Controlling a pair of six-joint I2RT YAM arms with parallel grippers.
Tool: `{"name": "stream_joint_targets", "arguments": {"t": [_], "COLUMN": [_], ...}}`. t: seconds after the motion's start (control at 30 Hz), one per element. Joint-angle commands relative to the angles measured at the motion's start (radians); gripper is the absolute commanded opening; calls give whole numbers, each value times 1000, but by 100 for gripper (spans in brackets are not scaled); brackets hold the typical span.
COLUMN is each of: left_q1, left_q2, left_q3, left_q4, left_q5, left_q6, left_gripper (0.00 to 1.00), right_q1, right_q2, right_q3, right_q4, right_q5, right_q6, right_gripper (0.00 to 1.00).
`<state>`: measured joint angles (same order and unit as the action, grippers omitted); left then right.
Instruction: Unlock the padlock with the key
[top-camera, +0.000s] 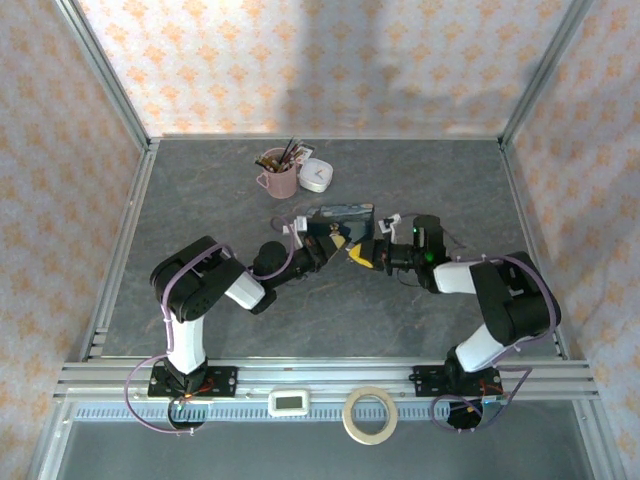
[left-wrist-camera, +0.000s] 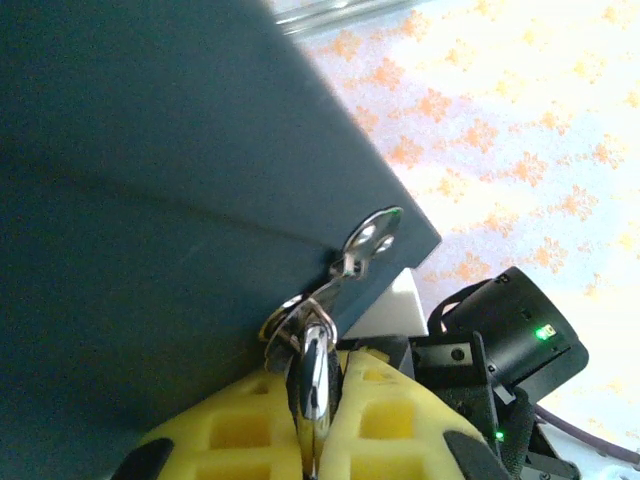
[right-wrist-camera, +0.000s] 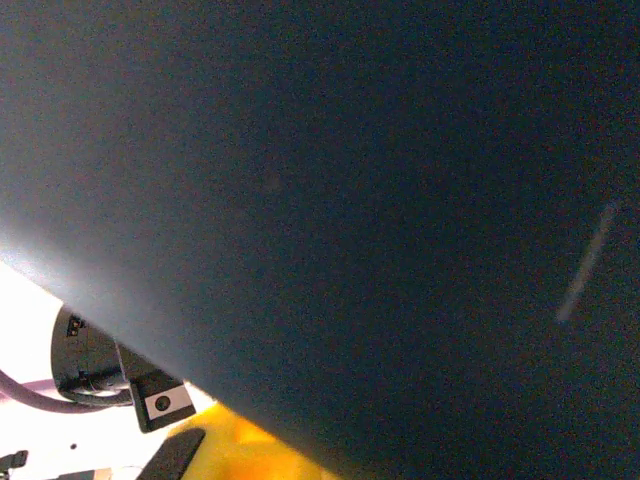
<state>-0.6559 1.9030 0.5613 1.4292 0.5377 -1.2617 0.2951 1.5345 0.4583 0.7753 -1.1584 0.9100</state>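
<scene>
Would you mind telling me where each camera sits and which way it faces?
Top external: above and behind, looking down at the table; left arm and right arm meet at the blue tin.
Left wrist: looks along the left fingers, clamped on the padlock, at the tin.
Right wrist: close against the tin; one right finger shows below.
Both wrist views share the tin.

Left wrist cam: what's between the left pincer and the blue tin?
The padlock, seen in the left wrist view: it is clamped by the left pincer, and its shackle goes to the metal hasp on the blue tin.
</scene>
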Motion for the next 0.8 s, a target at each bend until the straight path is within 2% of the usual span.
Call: {"name": "stream_joint_targets", "arguments": {"t": [0.0, 0.3, 0.47, 0.57, 0.7, 0.77], "left_q1": [-97, -116, -116, -115, -106, -105], "left_q2": [-21, -66, -110, -115, -67, -48], "left_q3": [44, 72, 56, 51, 45, 50], "left_q4": [255, 167, 62, 39, 188, 205], "left_q5": [282, 249, 188, 187, 228, 235], "left_q6": [-33, -1, 72, 119, 86, 82], "left_gripper": [0, 0, 0, 0, 0, 0], "right_q1": [-6, 69, 68, 57, 7, -12], "right_q2": [-53, -42, -36, -33, -3, 4], "right_q3": [-4, -7, -2, 8, 31, 43], "right_q4": [71, 86, 66, 49, 64, 67], "right_q5": [339, 427, 440, 391, 243, 194], "right_q6": [42, 54, 75, 102, 176, 194], "right_gripper": [0, 0, 0, 0, 0, 0]}}
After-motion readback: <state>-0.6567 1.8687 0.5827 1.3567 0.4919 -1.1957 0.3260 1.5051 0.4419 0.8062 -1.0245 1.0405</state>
